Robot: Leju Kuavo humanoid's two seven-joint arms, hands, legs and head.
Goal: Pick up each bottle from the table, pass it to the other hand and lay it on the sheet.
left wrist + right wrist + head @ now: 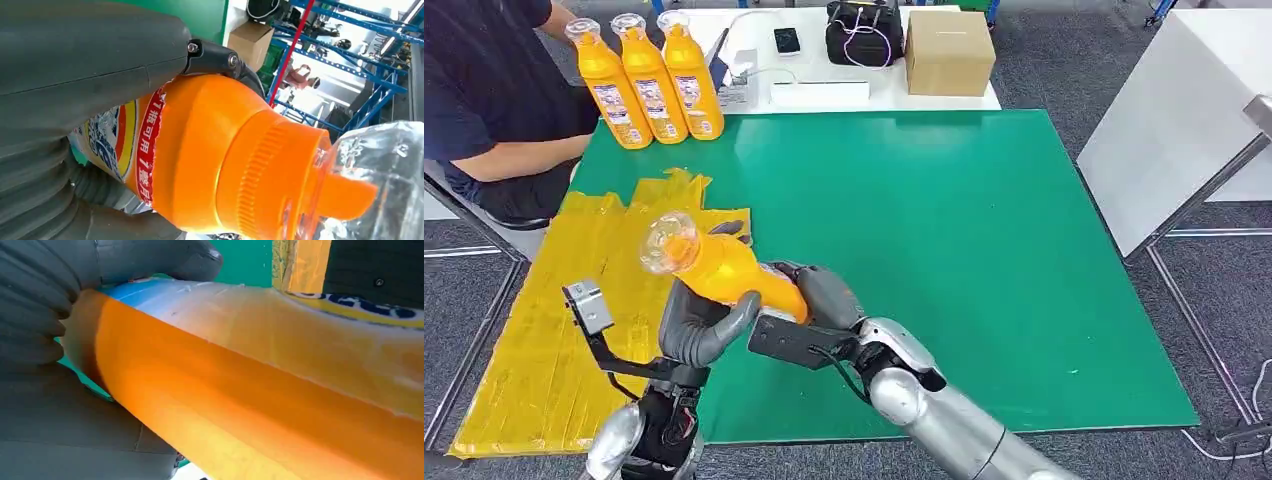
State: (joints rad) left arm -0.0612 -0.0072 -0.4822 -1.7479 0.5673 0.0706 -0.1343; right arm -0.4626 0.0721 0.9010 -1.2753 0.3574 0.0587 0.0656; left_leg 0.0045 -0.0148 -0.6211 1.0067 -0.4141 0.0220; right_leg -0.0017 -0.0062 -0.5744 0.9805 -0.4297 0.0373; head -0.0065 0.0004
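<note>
Between both sets of fingers, over the left-middle part of the green worktop, sits one orange bottle. The left hand reaches up from below, fingers wrapped around the bottle's body. The right hand comes in from the side and holds the base end. The bottle is tilted, clear cap up and away from the fingers, blue-and-red label on it. The yellow sheet lies just beyond the left fingers, and three more bottles stand at the far corner.
</note>
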